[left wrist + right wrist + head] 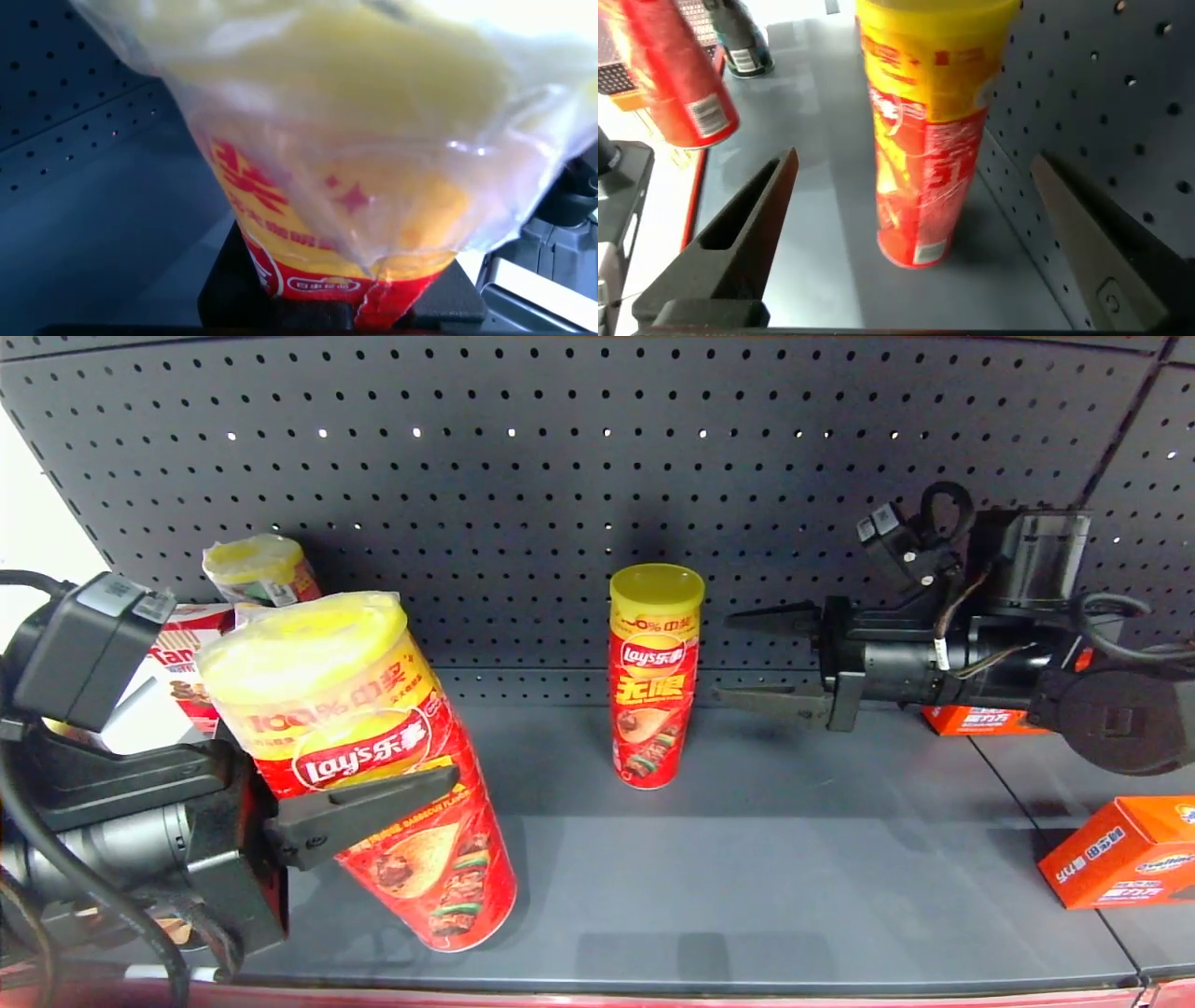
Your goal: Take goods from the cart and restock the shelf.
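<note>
A red chips can with a yellow lid (373,756) leans tilted at the shelf's front left, its lid wrapped in clear plastic (355,140). My left gripper (401,784) is shut on its middle, one black finger (364,812) crossing the label. The can's base is close to the shelf floor (747,877); whether it touches I cannot tell. A second, matching can (655,677) stands upright at the middle back near the pegboard. My right gripper (733,658) hangs open just to its right, apart from it; its fingers (738,243) frame that can (924,140).
Another yellow-lidded can (261,569) and a red-and-white box (187,663) sit at the back left. Orange boxes lie at the right: one at the front (1130,849), one behind the right arm (980,719). The pegboard wall (560,476) closes the back.
</note>
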`<state>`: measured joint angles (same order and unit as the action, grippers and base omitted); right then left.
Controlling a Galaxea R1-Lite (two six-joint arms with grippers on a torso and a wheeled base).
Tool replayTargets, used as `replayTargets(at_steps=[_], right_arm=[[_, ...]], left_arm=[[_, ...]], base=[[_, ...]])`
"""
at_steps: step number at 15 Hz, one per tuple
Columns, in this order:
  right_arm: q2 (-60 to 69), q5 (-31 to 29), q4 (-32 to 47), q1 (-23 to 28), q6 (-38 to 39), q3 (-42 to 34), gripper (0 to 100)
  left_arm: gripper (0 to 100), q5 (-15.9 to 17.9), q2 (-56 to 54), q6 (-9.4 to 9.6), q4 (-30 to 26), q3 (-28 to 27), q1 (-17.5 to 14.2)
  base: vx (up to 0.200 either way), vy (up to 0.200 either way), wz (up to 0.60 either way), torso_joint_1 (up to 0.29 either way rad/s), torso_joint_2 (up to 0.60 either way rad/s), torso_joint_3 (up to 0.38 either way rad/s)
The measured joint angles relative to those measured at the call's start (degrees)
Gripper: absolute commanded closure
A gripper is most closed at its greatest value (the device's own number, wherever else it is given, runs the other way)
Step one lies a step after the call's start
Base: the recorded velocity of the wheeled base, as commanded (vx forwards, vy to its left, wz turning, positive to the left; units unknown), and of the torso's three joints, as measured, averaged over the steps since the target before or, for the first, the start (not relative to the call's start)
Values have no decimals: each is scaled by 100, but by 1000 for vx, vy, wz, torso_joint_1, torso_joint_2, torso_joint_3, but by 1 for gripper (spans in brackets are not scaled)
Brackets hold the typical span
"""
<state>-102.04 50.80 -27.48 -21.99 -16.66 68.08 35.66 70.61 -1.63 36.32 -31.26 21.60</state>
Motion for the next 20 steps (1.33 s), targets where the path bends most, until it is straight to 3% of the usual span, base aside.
replayTargets(at_steps=[7,18,19,20], right_arm=[[-855,2,-295,-269,2,503,0],[-1822,-60,-503,-595,24,1054,0],[-1888,-28,-521,-597,20,1097,100],[-1949,-61,-575,-608,24,1130,100]], left_arm=[[100,46,254,-2,6,-405,-173],[100,48,334,0,5,-336,-272],[100,46,336,0,5,-336,-293],[100,48,336,2,5,-335,-306]], base=[[0,0,0,0,0,0],[0,0,0,0,0,0],[0,0,0,0,0,0],[0,0,0,0,0,0]])
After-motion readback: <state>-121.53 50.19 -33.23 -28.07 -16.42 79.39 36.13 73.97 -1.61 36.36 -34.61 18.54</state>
